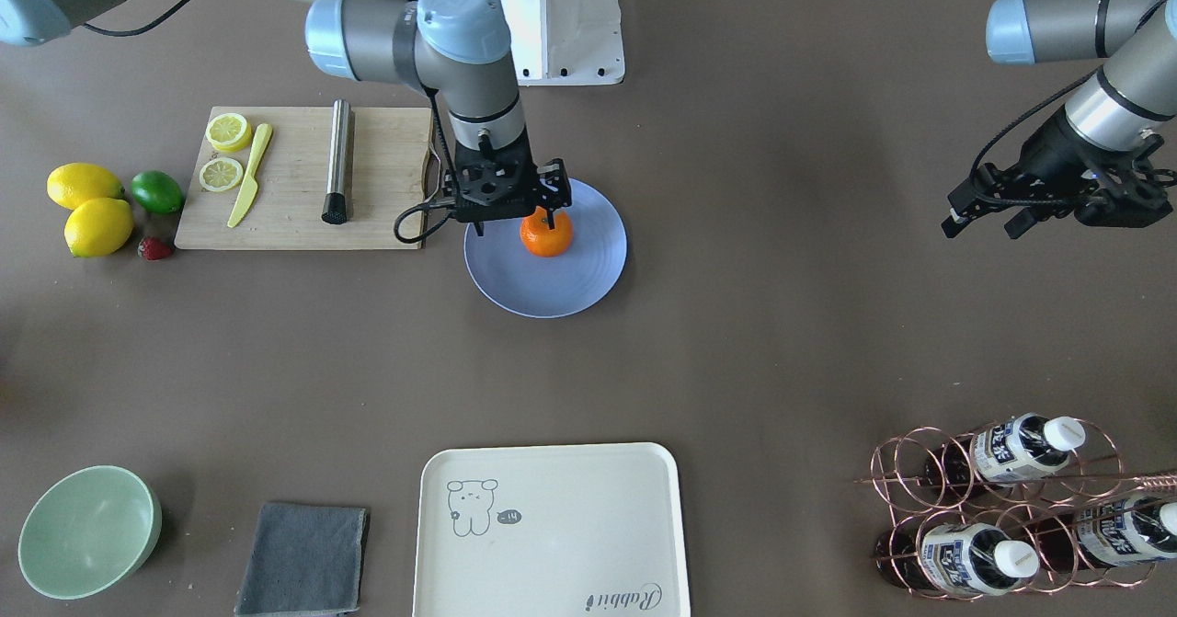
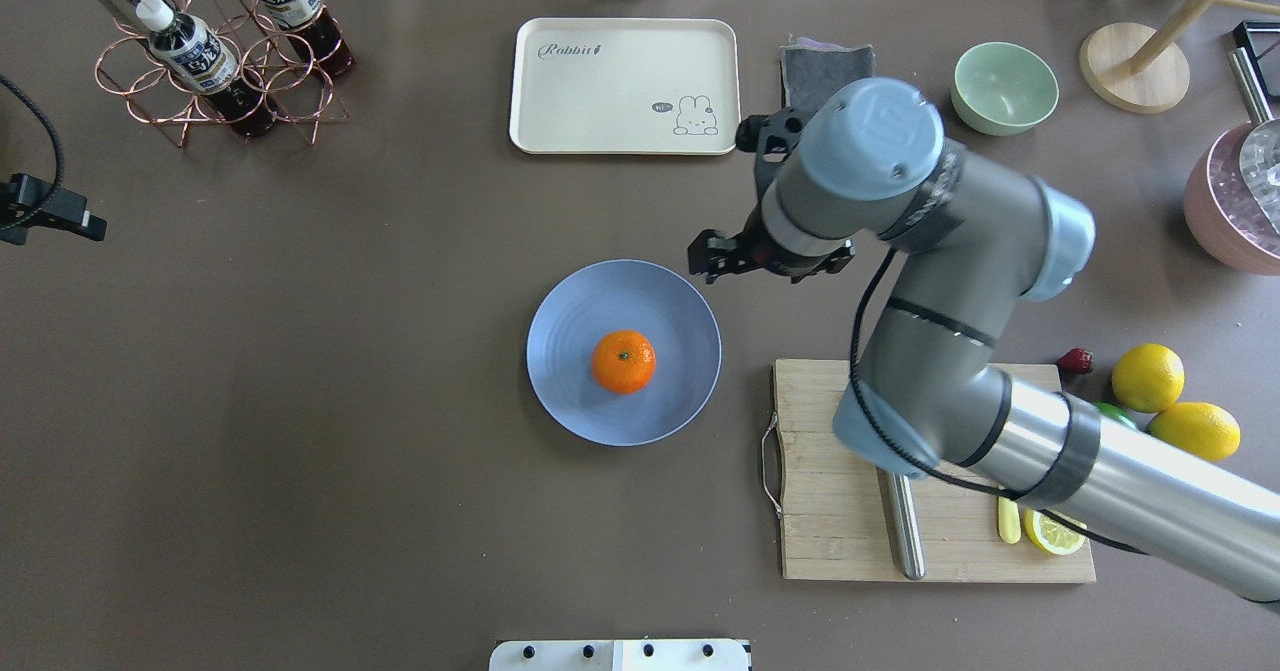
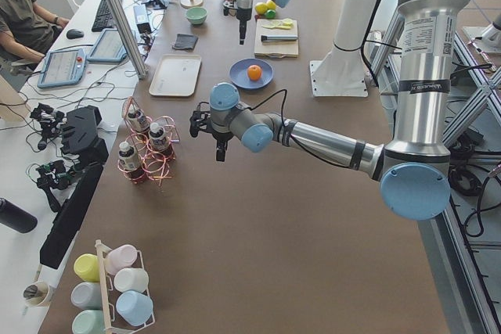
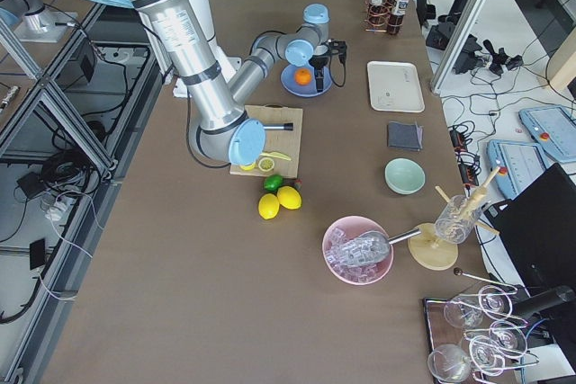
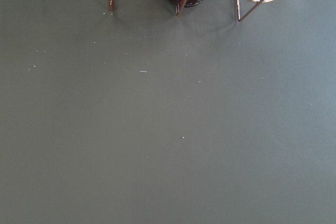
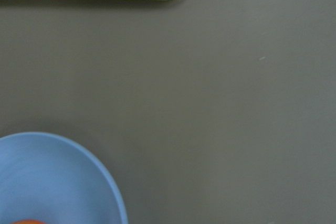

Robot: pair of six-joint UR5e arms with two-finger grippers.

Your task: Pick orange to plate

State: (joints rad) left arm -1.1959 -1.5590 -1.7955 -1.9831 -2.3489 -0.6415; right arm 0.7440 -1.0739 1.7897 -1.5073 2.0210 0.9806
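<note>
A brown bench [image 2: 300, 401] filled every view. The right arm [image 2: 960, 281] reached in above a wooden cutting board [image 2: 830, 511], and the right pincer [image 1: 515, 223] hung in the air by the plate, its fingers apart and gripping nothing. The left pincer [image 1: 982, 227] hovered well away at the bench's other end, near a copper bottle rack [image 2: 200, 81], its fingers also apart and empty. The plate [image 2: 580, 401] was round, shallow and matte blue-lavender with faint concentric rings, and it lay flat near the middle of the bench, just beside the cutting board. The orange [image 2: 623, 361] sat on the plate close to its centre: small, round, bright and glossy, with a tiny green stem dimple facing up. The overhead view showed the fruit whole and clearly apart from the right pincer, which stood past the plate's rim on the side toward a cream tray [image 2: 620, 86]. In the front-facing view the pincer overlapped the top of the orange, so the gap and the dimple could not be seen there. The right wrist view caught only the curve of the plate's rim, a thin sliver of orange at the bottom edge, and one corner of the tray. The left wrist view showed bare bench and the foot of the rack.
</note>
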